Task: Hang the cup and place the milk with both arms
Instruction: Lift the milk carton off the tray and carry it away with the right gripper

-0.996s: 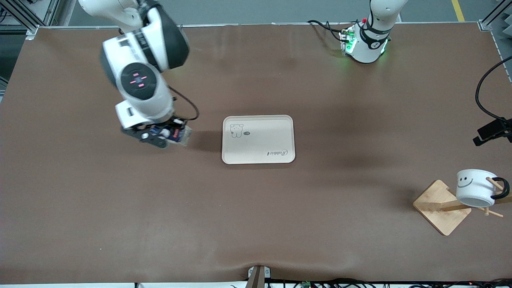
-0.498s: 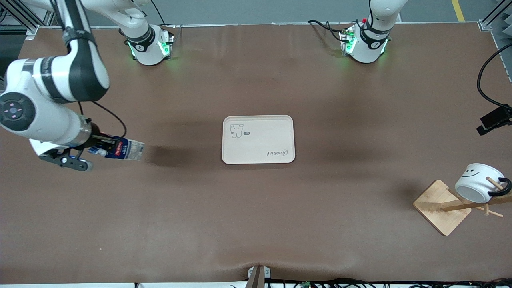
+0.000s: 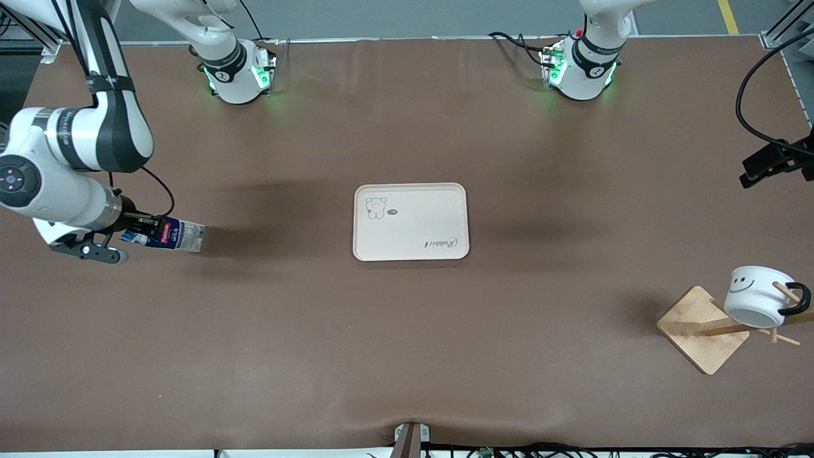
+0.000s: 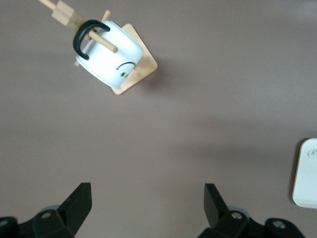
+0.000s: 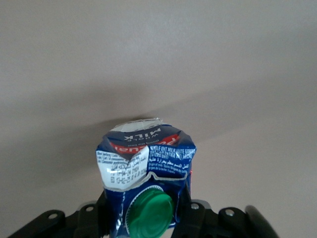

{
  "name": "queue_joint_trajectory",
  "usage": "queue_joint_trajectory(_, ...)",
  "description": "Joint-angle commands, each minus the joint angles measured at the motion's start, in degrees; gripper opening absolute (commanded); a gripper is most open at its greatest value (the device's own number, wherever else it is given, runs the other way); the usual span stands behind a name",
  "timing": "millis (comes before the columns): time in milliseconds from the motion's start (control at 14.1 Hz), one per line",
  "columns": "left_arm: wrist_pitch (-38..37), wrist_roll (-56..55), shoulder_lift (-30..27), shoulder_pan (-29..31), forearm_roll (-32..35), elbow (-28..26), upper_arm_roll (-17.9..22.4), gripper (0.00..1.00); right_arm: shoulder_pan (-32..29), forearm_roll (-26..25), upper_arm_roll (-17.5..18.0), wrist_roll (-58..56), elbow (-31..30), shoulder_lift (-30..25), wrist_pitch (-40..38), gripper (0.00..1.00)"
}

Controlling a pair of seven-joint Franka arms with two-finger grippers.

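Milk (image 3: 166, 234) sits clamped by its cap end in your right gripper (image 3: 130, 230), roughly upright over the table's right-arm end, well apart from the tray (image 3: 411, 221), while your left gripper (image 4: 147, 203) waits, jaws spread (cup (image 3: 757, 297) hangs on the rack (image 3: 703, 329)).

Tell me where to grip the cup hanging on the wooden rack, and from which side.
Grip the cup by its white body, pinching across the wall near the rim. Its black handle is threaded on the peg, so approach from the open-mouth end, away from the rack, probably.
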Motion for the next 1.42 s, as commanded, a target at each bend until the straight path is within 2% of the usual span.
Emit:
queue_joint_trajectory(0,-3.29,-0.10,-2.86,-6.57,-1.39,-1.30,6.52,1.00,-2.39,-1.56,1.23,-2.43,-8.87,-4.04,7.28,0.00)
queue_joint_trajectory(213,-3.21,-0.54,-5.58,-8.06,-1.57,-4.29,7.41,1.00,-3.45,-1.56,1.15,-2.52,-9.77,-4.22,8.45,0.00)
queue_joint_trajectory(569,-3.29,-2.83,-6.29,-8.07,-1.57,-4.39,6.80,1.00,-3.54,-1.56,1.23,-2.52,-9.95,-4.13,8.19,0.00)
queue_joint_trajectory(640,-3.29,-2.91,-6.21,-8.07,-1.57,-4.39,6.71,1.00,-3.54,-1.56,1.23,-2.61,-9.95,-4.04,8.27,0.32)
queue_joint_trajectory(782,-3.29,-2.83,-5.68,-8.07,-1.57,-4.39,6.71,1.00,-3.54,-1.56,1.23,-3.48,-9.34,-3.96,8.27,0.86)
queue_joint_trajectory(853,-3.29,-2.83,-5.59,-8.07,-1.57,-4.30,6.71,1.00,-3.62,-1.48,1.32,-4.01,-8.81,-4.13,8.27,1.00)
queue_joint_trajectory(1067,-3.29,-2.48,-5.68,-7.89,-1.57,-4.30,6.71,1.00,-4.15,-0.95,1.32,-4.45,-5.21,-3.69,4.95,1.00)
queue_joint_trajectory(1280,-3.47,-2.56,-5.77,-7.72,-1.66,-4.39,6.71,1.00,-2.58,-1.12,1.67,-5.06,1.54,-2.91,0.02,1.00)
queue_joint_trajectory(1351,-3.47,-2.56,-5.68,-7.72,-1.66,-4.39,6.71,1.00,-1.88,-1.47,1.67,-9.86,3.13,-2.90,-1.90,1.00)
